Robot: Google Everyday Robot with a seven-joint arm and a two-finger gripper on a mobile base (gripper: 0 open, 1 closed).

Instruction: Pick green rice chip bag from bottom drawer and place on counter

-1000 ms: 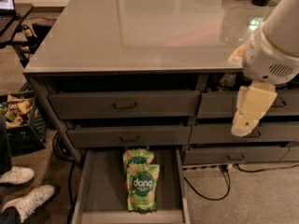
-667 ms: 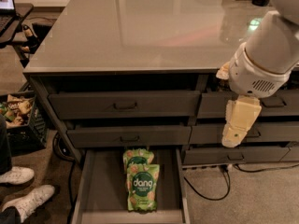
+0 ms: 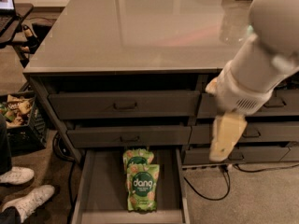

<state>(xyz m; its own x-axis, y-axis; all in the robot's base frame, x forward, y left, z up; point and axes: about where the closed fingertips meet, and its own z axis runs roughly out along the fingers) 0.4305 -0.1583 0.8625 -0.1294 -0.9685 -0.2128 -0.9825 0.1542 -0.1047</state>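
Two identical light-green "dang" pouches lie in the open bottom drawer (image 3: pixel 98 190), one overlapping the other. The nearer green rice chip bag (image 3: pixel 143 188) lies on top, with its twin pouch (image 3: pixel 137 157) partly hidden behind it. My gripper (image 3: pixel 224 141) hangs from the white arm at the right, above and to the right of the drawer, in front of the right-hand drawers. It points down and holds nothing. The glossy grey counter (image 3: pixel 140 27) spreads across the top.
Two handled drawers (image 3: pixel 125 105) sit closed above the open one. Black cables (image 3: pixel 210 190) lie on the carpet at the right. A person's white shoes (image 3: pixel 18 190) and a crate of snacks (image 3: pixel 16 111) are at the left.
My arm and gripper have moved left and down, closer to the open bottom drawer. The pouches have not moved.
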